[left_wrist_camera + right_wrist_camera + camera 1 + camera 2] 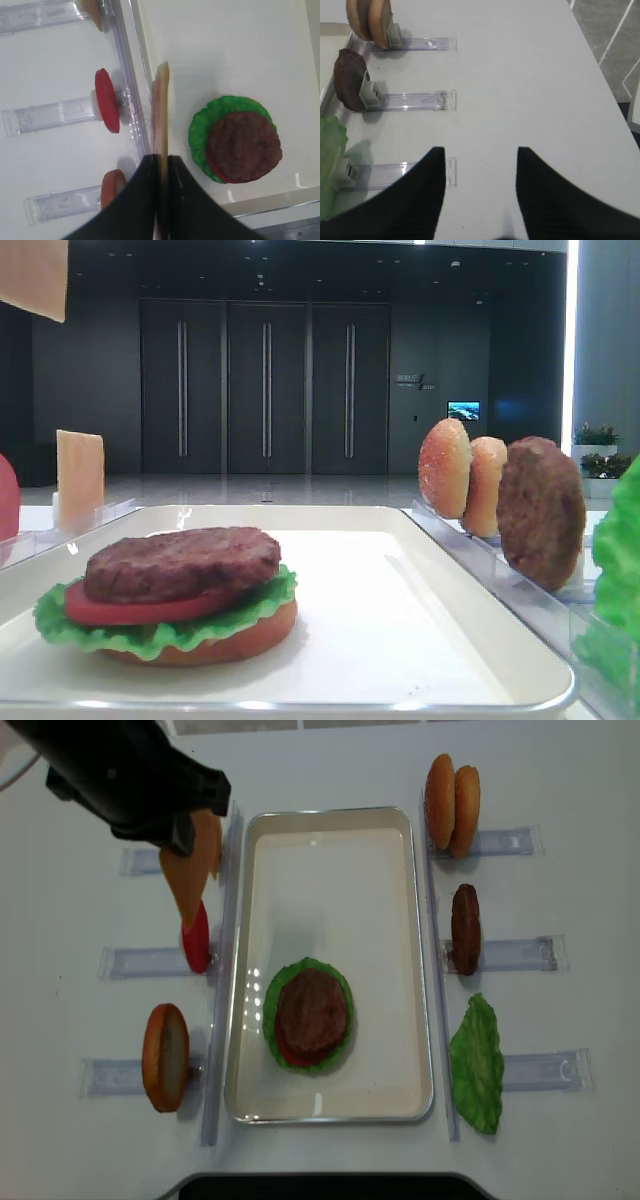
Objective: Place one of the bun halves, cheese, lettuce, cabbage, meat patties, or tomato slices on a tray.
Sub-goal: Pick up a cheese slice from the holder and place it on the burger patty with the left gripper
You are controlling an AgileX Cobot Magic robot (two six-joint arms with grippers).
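My left gripper (161, 158) is shut on a pale orange cheese slice (161, 107), seen edge-on and hanging over the tray's left rim. From above, the cheese (185, 880) dangles under the left arm beside the cream tray (330, 850). On the tray a stack (310, 1013) holds a bun half, lettuce, a tomato slice and a meat patty on top. My right gripper (480, 150) is open above bare table, with nothing between its fingers. Cabbage does not show.
Clear racks flank the tray. On the right stand two bun halves (452, 805), a patty (465, 928) and a lettuce leaf (478, 1063). On the left stand a tomato slice (196, 938), a bun half (165, 1057) and another cheese slice (80, 475).
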